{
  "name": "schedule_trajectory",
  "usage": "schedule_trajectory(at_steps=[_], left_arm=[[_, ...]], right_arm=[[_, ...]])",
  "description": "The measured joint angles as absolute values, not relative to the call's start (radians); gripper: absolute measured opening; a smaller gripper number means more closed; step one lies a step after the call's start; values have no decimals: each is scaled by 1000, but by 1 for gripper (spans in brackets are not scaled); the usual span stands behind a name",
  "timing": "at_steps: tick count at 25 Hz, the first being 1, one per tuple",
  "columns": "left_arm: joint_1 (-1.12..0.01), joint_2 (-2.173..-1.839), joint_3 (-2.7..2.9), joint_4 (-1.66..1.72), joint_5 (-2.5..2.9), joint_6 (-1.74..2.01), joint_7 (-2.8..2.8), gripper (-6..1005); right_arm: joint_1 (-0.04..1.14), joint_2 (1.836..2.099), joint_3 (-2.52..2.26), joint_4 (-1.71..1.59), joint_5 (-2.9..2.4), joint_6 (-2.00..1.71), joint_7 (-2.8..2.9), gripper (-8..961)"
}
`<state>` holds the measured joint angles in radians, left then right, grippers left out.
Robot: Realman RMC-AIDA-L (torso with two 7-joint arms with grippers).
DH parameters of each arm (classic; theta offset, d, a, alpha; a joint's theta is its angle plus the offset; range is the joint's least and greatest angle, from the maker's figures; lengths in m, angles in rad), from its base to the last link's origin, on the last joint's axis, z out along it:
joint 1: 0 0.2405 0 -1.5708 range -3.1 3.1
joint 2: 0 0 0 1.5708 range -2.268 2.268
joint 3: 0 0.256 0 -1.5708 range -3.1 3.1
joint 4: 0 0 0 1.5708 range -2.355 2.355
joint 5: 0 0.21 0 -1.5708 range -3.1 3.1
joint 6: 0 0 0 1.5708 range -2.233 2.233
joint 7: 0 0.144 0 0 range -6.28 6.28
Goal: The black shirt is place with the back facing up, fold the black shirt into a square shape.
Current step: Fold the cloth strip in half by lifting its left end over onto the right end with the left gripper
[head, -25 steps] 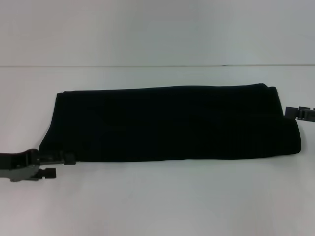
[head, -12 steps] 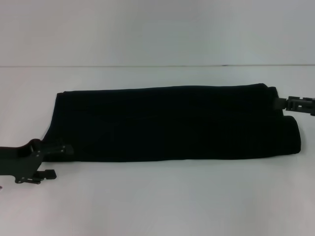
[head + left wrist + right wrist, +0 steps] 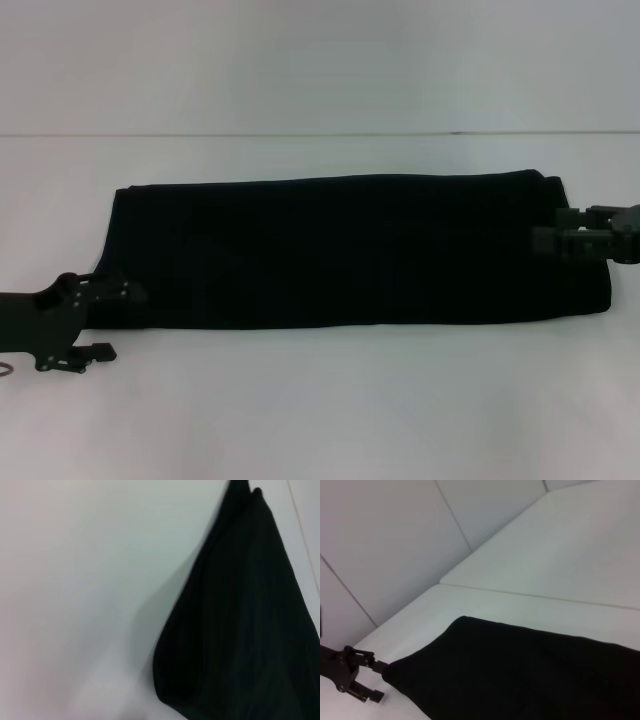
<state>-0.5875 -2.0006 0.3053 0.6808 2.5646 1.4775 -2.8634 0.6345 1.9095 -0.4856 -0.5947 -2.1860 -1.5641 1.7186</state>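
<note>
The black shirt (image 3: 350, 250) lies folded into a long band across the white table, and shows too in the left wrist view (image 3: 250, 630) and the right wrist view (image 3: 520, 675). My left gripper (image 3: 120, 322) sits at the band's near left corner and is open. Its upper finger touches the cloth's corner while the lower one rests over bare table. It appears far off in the right wrist view (image 3: 379, 681). My right gripper (image 3: 556, 238) hovers over the band's right end, just inside the edge.
The white table (image 3: 320, 410) stretches bare in front of the shirt. A pale wall (image 3: 320, 60) rises behind the table's far edge. A small ring-shaped piece (image 3: 4, 370) shows at the left border.
The right gripper has moved left from beside the shirt to over its right end. The left gripper has shifted slightly at the near left corner.
</note>
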Motion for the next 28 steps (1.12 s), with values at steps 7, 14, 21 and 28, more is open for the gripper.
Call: schedule_trajectory(at_steps=[7, 14, 21, 28], left_arm=[[-599, -1998, 295, 657, 2559, 1431, -2910, 920], [-603, -1997, 291, 631, 2558, 1382, -2931, 917], [-603, -1997, 292, 618, 2557, 1348, -2936, 913], [-606, -1996, 292, 618, 2556, 1320, -2931, 910]], right_arm=[[635, 1909, -480, -595, -2183, -1547, 1710, 847], [635, 1910, -473, -595, -2183, -1543, 1704, 848], [634, 1910, -466, -595, -2183, -1542, 1704, 847], [631, 1910, -462, -595, -2183, -1539, 1704, 847]])
